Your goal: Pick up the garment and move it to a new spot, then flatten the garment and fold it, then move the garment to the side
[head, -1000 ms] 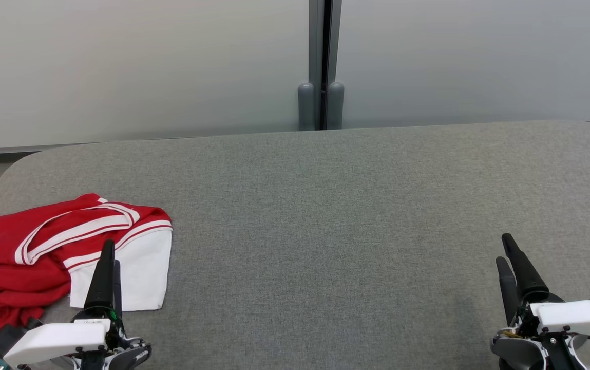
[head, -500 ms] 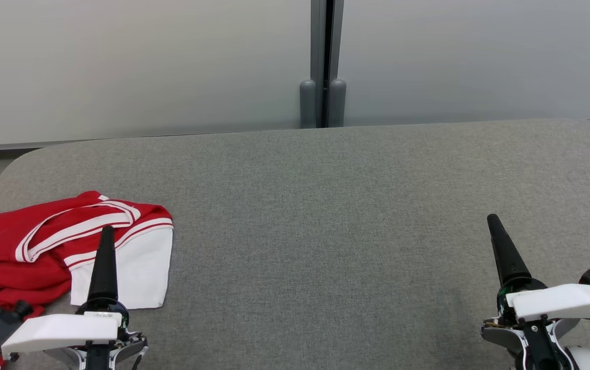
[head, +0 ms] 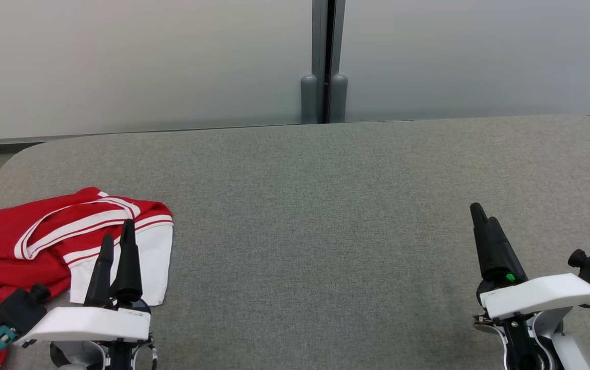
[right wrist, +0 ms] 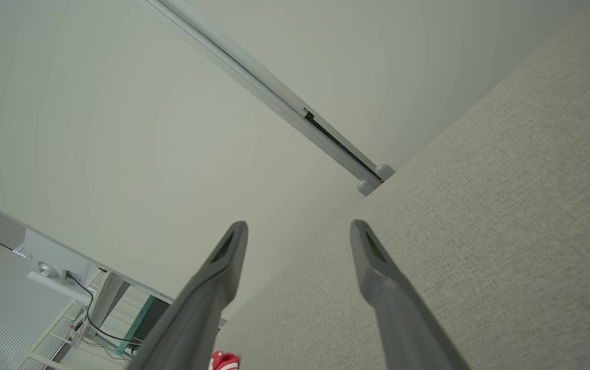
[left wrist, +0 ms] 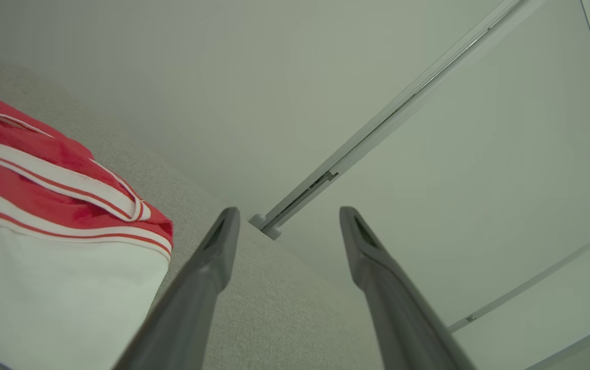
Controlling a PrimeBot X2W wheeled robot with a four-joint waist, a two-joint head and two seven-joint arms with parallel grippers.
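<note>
Near edge, left: left gripper point(head: 118, 230), fingers parted, nothing between them. Its wrist view looks through the gap to grey cloth and wall.

Near edge, right: right gripper point(head: 483, 213), fingers spread the same way and holding nothing, well apart from the left one.

Just past the left gripper: garment point(head: 43, 241), red with white stripes and a white panel. It lies crumpled on the near left part of the table point(head: 325, 205) and runs off the head view's left edge. From the head, the left fingers overlap its white panel. From the wrist, the cloth sits left of the fingers, not between them. Contact: cannot tell.

Table top is grey fabric with rounded far corners.

Beyond: pale wall panels point(head: 146, 61), split by a dark upright seam point(head: 324, 51) with two grey caps point(head: 309, 97) at its foot.
</note>
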